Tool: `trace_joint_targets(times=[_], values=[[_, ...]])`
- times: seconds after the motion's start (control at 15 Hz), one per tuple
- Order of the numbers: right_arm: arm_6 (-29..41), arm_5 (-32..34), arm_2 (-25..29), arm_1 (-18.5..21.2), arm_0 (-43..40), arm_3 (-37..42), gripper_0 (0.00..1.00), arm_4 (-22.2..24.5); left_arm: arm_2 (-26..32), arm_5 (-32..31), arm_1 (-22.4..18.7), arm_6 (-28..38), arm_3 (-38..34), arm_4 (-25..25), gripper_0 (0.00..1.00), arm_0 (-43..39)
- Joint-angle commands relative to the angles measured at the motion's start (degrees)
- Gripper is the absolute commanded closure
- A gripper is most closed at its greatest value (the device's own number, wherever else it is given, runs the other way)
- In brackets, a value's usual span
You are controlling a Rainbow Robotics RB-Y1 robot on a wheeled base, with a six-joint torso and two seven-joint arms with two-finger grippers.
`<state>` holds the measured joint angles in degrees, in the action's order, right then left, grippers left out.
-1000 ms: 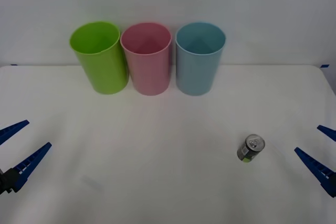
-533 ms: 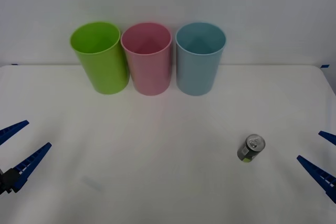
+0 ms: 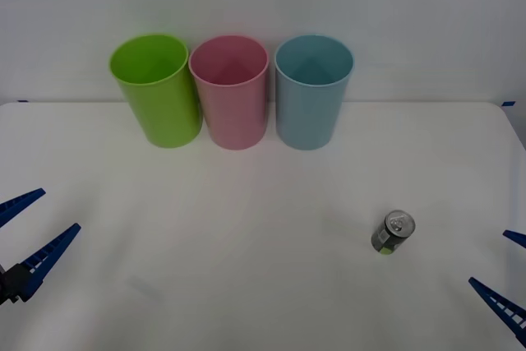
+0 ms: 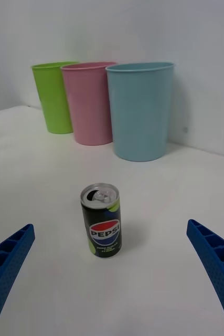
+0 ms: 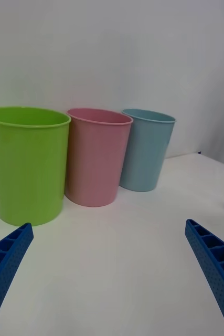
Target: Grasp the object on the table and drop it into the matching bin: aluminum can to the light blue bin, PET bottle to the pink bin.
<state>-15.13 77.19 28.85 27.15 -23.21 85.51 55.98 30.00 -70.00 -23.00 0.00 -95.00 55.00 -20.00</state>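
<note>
The right gripper (image 3: 508,277) hung low at the table's (image 3: 246,244) right edge, jaws wide apart and empty, facing the aluminum can (image 3: 392,233), probably not touching it. The can stood upright, well before the light blue bin (image 3: 313,92).

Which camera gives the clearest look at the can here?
The right wrist view: the can stands upright between the open right gripper's fingers, label and pull-tab top plain to see. The front view shows it from above, small, on the table toward the robot's right. In the left wrist view I cannot make it out.
</note>
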Motion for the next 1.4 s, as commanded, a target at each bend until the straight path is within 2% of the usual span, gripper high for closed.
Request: trace_joint_targets(times=[0.07,0.33,0.73,1.4], values=[[-5.88,2.27,-1.25,0.18,1.94,-5.88,0.00,0.01,0.00,0.00,0.00,0.00,0.00,0.00,0.00,0.00],[-12.47,2.35,-4.15,0.09,4.40,-12.65,0.00,0.09,0.00,0.00,0.00,0.00,0.00,0.00,0.00,0.00],[-14.49,0.77,-8.72,-0.35,8.09,-18.98,0.00,0.01,0.00,0.00,0.00,0.00,0.00,0.00,0.00,0.00],[-17.04,-6.96,-13.03,-4.92,11.70,-19.16,0.00,0.18,0.00,0.00,0.00,0.00,0.00,0.00,0.00,0.00]])
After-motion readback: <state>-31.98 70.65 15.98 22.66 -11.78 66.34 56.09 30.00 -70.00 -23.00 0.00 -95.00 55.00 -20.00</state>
